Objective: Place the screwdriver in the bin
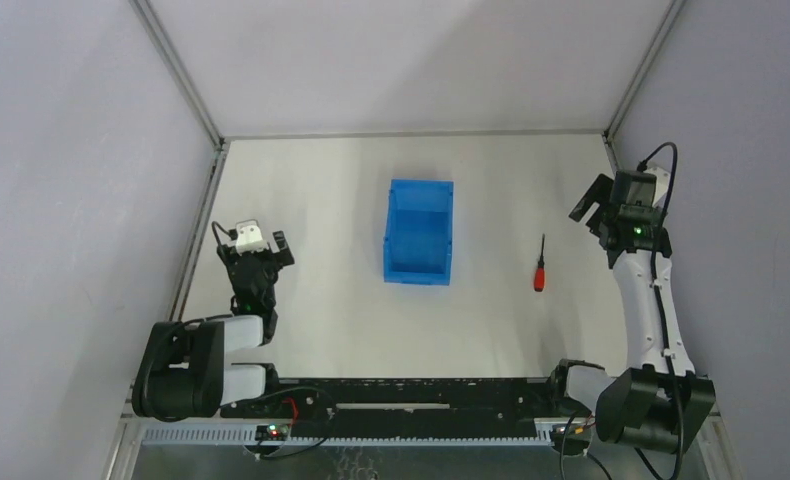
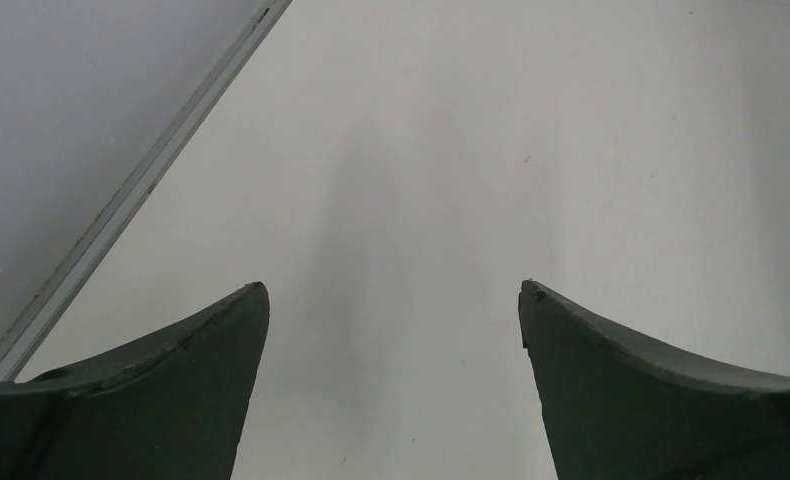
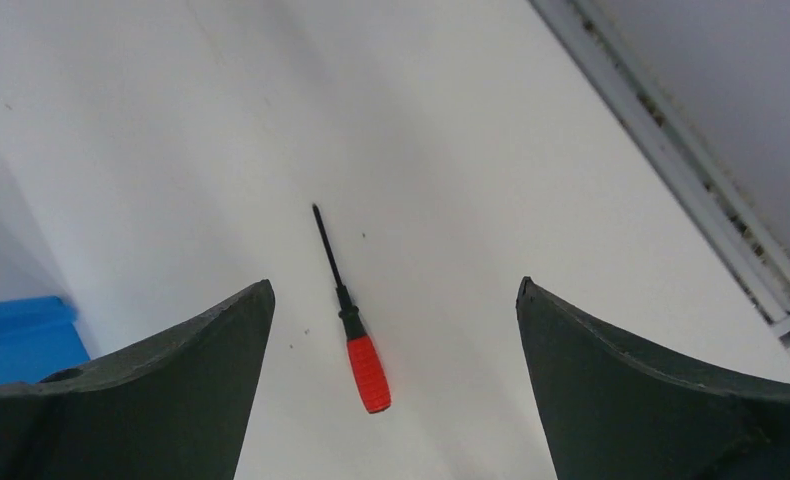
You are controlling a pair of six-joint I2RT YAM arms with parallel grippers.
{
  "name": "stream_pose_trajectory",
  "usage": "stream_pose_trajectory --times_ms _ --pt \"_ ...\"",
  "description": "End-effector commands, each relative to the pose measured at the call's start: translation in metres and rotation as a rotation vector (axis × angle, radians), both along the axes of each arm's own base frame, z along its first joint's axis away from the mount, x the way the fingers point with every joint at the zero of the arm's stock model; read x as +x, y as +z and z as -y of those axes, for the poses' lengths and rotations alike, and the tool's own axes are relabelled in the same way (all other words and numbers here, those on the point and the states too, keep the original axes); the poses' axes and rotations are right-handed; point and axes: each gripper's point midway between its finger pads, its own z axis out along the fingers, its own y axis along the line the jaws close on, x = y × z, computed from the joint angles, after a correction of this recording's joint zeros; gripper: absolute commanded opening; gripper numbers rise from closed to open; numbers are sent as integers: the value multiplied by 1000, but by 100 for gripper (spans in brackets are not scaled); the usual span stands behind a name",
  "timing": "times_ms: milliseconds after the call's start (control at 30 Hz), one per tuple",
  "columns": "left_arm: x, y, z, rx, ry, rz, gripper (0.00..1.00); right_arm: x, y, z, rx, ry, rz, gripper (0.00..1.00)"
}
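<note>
The screwdriver (image 1: 540, 266), with a red handle and a thin dark shaft, lies on the white table to the right of the blue bin (image 1: 419, 243). The bin stands mid-table and looks empty. My right gripper (image 1: 593, 208) is open and empty, raised to the right of the screwdriver. In the right wrist view the screwdriver (image 3: 354, 328) lies on the table between my open fingers, below them, and a corner of the bin (image 3: 21, 335) shows at the left edge. My left gripper (image 1: 263, 247) is open and empty, left of the bin, and it sees only bare table (image 2: 421, 200).
A metal frame rail (image 1: 199, 225) runs along the table's left edge; it also shows in the left wrist view (image 2: 131, 195). Another rail (image 3: 671, 160) borders the right edge. Grey walls enclose the table on three sides.
</note>
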Motion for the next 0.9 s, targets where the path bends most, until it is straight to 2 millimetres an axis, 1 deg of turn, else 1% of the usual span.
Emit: stream_pose_trajectory --times_ms 0,100,233,267,300,367,400,500,567,633,667,700,800,867 --pt "14 36 -2 8 2 118 100 -5 35 8 -62 -10 44 100" --pt "14 37 -2 8 1 118 100 -3 25 -2 -28 52 16 100" --pt "14 37 -2 8 2 119 100 0 22 -19 47 104 32 100" --pt "14 37 -2 8 2 119 100 1 19 -25 56 134 16 100" --pt "14 37 -2 8 2 119 100 -1 11 -30 64 154 -18 100" --pt "14 37 -2 8 2 119 100 -4 -10 -41 74 183 -107 100" --pt "14 36 -2 8 2 118 100 -3 -23 -49 77 214 -152 100" --pt "14 37 -2 8 1 119 100 7 -62 -83 94 354 -265 100" --pt "14 36 -2 8 1 118 100 13 -91 -93 85 382 -346 99" --pt "14 37 -2 8 0 120 100 17 -120 -97 110 391 -419 94" --pt "14 37 -2 8 1 119 100 18 -127 -98 125 391 -431 91" --pt "14 37 -2 8 2 119 100 17 -142 -98 140 387 -470 88" --pt "14 37 -2 8 1 119 100 14 -170 -94 160 362 -535 82" --pt "14 37 -2 8 2 119 100 9 -184 -92 171 356 -573 76"
